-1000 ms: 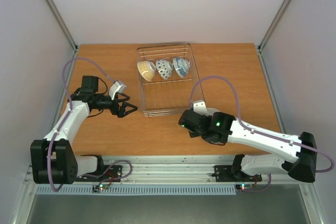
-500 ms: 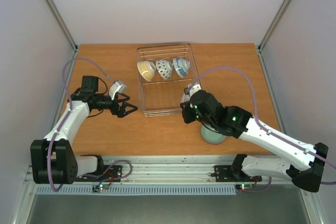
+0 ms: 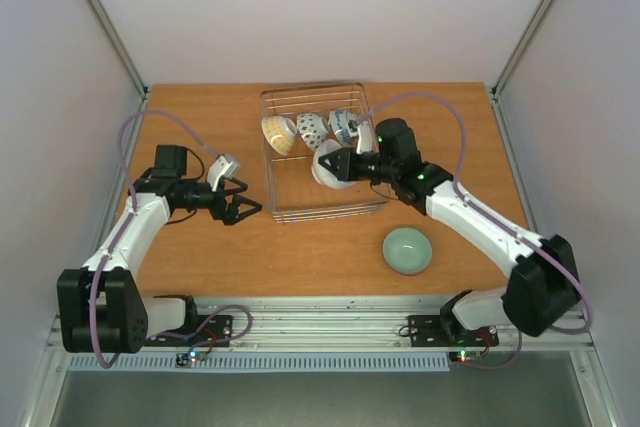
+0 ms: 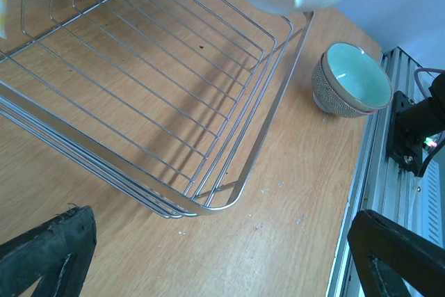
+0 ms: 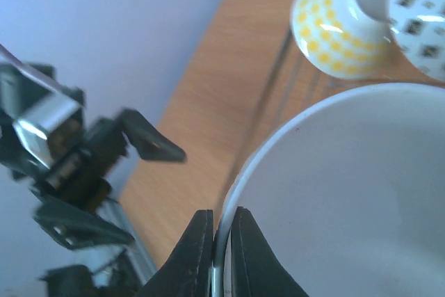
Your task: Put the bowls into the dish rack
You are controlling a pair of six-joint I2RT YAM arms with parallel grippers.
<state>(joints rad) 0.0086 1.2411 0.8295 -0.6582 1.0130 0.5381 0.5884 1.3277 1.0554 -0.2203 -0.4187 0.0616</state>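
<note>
My right gripper [image 3: 347, 163] is shut on the rim of a plain white bowl [image 3: 330, 163], which it holds tilted above the dish rack [image 3: 276, 215]. In the right wrist view the black fingertips [image 5: 201, 248] pinch that thin rim, and the white bowl [image 5: 348, 193] fills the lower right. Three bowls lean at the rack's far end: a yellow-dotted one [image 3: 278, 133], a dark-dotted one [image 3: 311, 129] and a blue-patterned one [image 3: 345, 124]. A pale green bowl [image 3: 408, 249] sits upright on the table to the right. My left gripper [image 3: 243, 209] stands open and holds nothing, just left of the rack's near corner [image 4: 229, 199].
The wooden table [image 3: 200, 257] ends at a metal rail [image 3: 330, 312] along the near edge. Grey walls close both sides. From the left wrist, the green bowl [image 4: 351, 80] sits close to that rail, beyond the rack's corner.
My right arm has carried the white bowl from the near right of the table up and left over the rack, uncovering the green bowl. The left arm has not moved.
</note>
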